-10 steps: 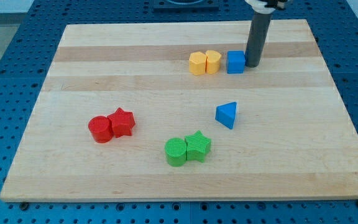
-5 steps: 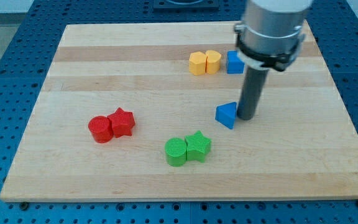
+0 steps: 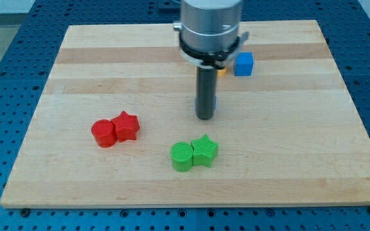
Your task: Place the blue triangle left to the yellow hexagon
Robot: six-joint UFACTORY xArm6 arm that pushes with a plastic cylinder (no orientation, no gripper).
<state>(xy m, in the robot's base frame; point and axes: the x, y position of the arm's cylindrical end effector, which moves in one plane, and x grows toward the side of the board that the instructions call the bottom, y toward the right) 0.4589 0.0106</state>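
My tip (image 3: 203, 118) rests on the wooden board (image 3: 76, 70) just left of its middle. The rod and the arm body above it cover most of the blue triangle; only thin blue slivers show at the rod's left and right edges. The two yellow blocks are hidden behind the arm, apart from a small yellow bit (image 3: 221, 71) under its collar. I cannot tell the yellow hexagon from the other yellow block here.
A blue cube (image 3: 243, 64) sits at the view's top right of the arm. A red cylinder (image 3: 104, 133) and a red star (image 3: 126, 126) touch at the left. A green cylinder (image 3: 181, 156) and a green star (image 3: 205, 150) touch below my tip.
My tip went from beside the blue cube down to the blue triangle's right side, then swept left. The triangle has moved left and up and is now mostly hidden.
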